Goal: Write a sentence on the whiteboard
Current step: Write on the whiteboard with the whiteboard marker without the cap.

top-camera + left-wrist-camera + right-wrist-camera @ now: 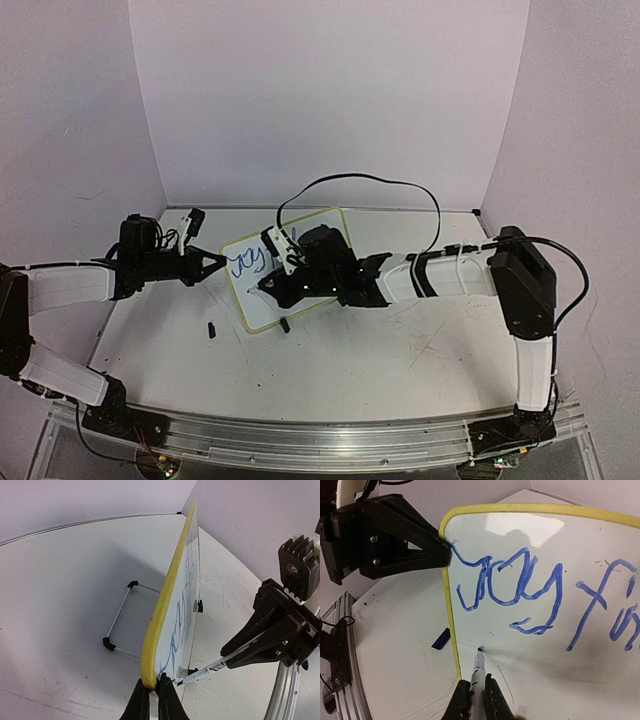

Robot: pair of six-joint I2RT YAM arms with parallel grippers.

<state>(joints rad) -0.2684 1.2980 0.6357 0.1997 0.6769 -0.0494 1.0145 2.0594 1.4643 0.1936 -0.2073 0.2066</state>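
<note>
**Item 1. Whiteboard** (255,300). Stands tilted on its lower edge, left of the worktop's middle and nearer the far edge than the near one. The written face is turned toward the right arm. It has a pale yellow frame, and one black clip foot (285,324) shows at the lower edge. Blue lettering (505,587) runs across the top: "joy", then the start of a second word that leaves the right wrist view. The sentence is judged part-written, with the lower area blank.

**Item 2. Left hand** (220,262). Clenched on the frame at the board's left edge, near the upper corner. Its own camera shows the two fingers (142,702) pinching the yellow rim. Purpose, as judged: to brace a light board so that pen pressure does not push it over or slide it.

**Item 3. Right hand** (476,692). Grasping the marker (477,672) between both fingers, barrel in line with the hand. The tip is at the white surface below the "j", close to the left frame; whether it touches cannot be told. The placement suggests a second line is about to start.

**Item 4. Cap** (441,639). A small dark blue piece, probably the marker's, lying loose on the worktop (400,350) just off the board's left edge, toward the near-left corner and out of the writing path.

**Item 5. Wire stand** (122,612). A thin frame with black ends on the worktop behind the board. Whether it is attached to the board is unclear.

**Risk note.** A hard stroke low on the board, well away from the left hand's pinch, could pivot it.
</note>
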